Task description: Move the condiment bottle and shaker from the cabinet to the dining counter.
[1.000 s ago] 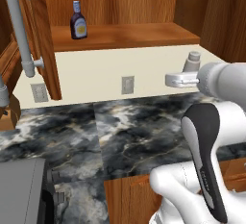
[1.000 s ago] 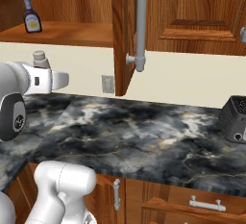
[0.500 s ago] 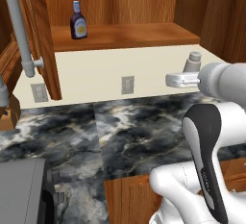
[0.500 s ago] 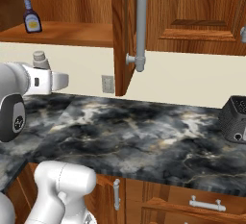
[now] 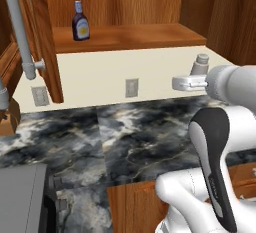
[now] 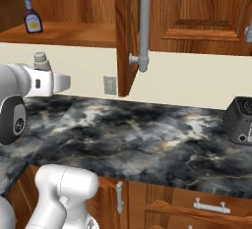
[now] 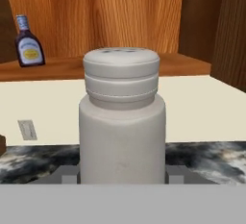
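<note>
Nothing has moved since the earlier pictures: the arm, the shaker and the bottle are at the same places as one second ago.

In the hand view the shaker (image 7: 122, 117) stands upright in the middle of the frame, very close to the camera, and the gripper (image 7: 122, 176) is clenched on its lower part; the two finger tips (image 7: 68, 177) show grey at both sides of its base, near the bottom edge. In the left base view the shaker (image 5: 200, 65) is at the right of the frame, above the white hand of the gripper (image 5: 196, 77), in the air over the marbled wall counter (image 5: 125, 137). In the right base view the shaker (image 6: 41, 61) is at the left, just over the white forearm; the fingers are hidden there, so the grip is hard to see from this side.

The condiment bottle (image 5: 80, 22) stands upright on the wooden shelf of the cabinet (image 5: 130, 36), in the upper left of the left base view. In the right base view the condiment bottle (image 6: 32, 17) is in the upper left corner, and in the hand view it (image 7: 29, 42) is at the upper left, well apart from the shaker.

The cabinet door (image 6: 126, 31) is open, with its grey bar handle (image 6: 143, 24) near the top centre of the right base view. A dark toaster (image 6: 239, 120) is at the right edge on the counter.
</note>
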